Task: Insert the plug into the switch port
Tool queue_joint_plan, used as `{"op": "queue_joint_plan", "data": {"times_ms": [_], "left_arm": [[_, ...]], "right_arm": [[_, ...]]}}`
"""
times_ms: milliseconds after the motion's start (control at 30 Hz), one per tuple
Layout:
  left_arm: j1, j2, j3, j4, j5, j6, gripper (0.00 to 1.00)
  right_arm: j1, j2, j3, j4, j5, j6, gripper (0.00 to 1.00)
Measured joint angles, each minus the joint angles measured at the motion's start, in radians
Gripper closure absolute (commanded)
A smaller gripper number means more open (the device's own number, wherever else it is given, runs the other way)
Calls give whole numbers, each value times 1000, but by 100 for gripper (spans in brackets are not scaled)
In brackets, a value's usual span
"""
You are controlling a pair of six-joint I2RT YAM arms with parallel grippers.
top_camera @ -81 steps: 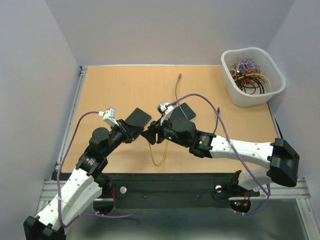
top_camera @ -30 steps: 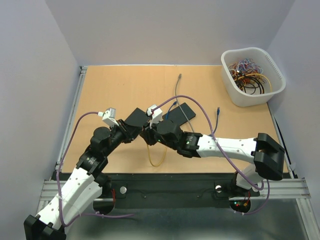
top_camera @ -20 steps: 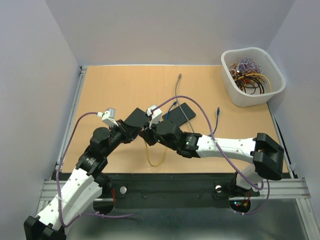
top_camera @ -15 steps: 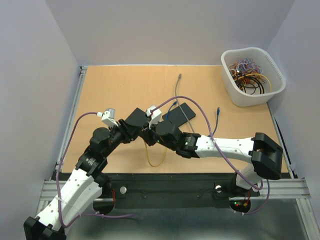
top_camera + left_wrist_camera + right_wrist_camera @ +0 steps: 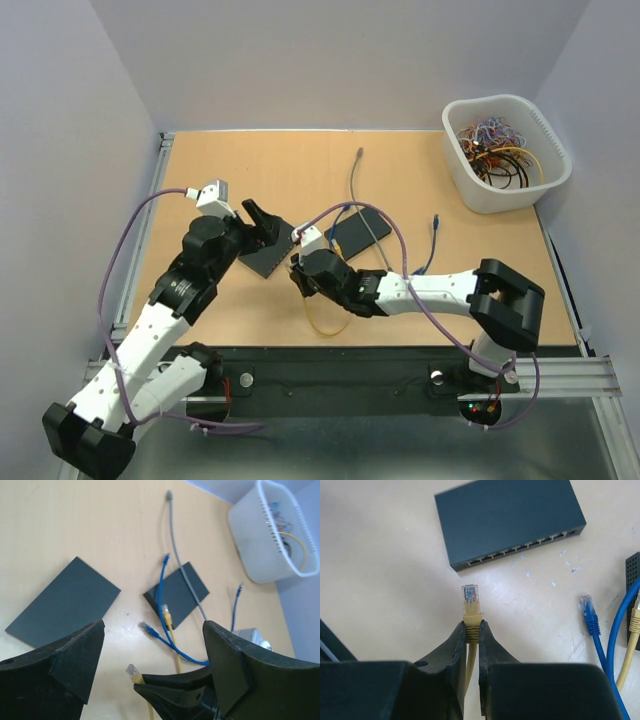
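— Hands?
— Found left hand (image 5: 152,626) spread wide, empty; right hand (image 5: 472,630) pinched on yellow plug (image 5: 471,599).
— Plug location?
— Held near switch (image 5: 507,520) port row, not touching; switch flat on worktop (image 5: 380,555).

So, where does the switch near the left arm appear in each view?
Top external: switch, left of centre.
Left wrist: switch, left side, at middle height.
Right wrist: switch, top centre, ports facing the camera.
Shared landmark: the second dark box, to its right in every view.
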Motion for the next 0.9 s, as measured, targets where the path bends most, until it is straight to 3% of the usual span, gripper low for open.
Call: {"op": "queue_joint_plan", "data": {"times_ms": [167,467,900], "left_arm": [[50,142,-16,56,-63,-9,1],[333,208,-246,315,-18,-55,1],[438,446,-298,662,106,-60,2]], "right_arm": [[-10,79,8,-35,1,-1,100],[-23,167,31,-63,-13,-2,99],[-32,287,153,-71,-29,-13,100]]}}
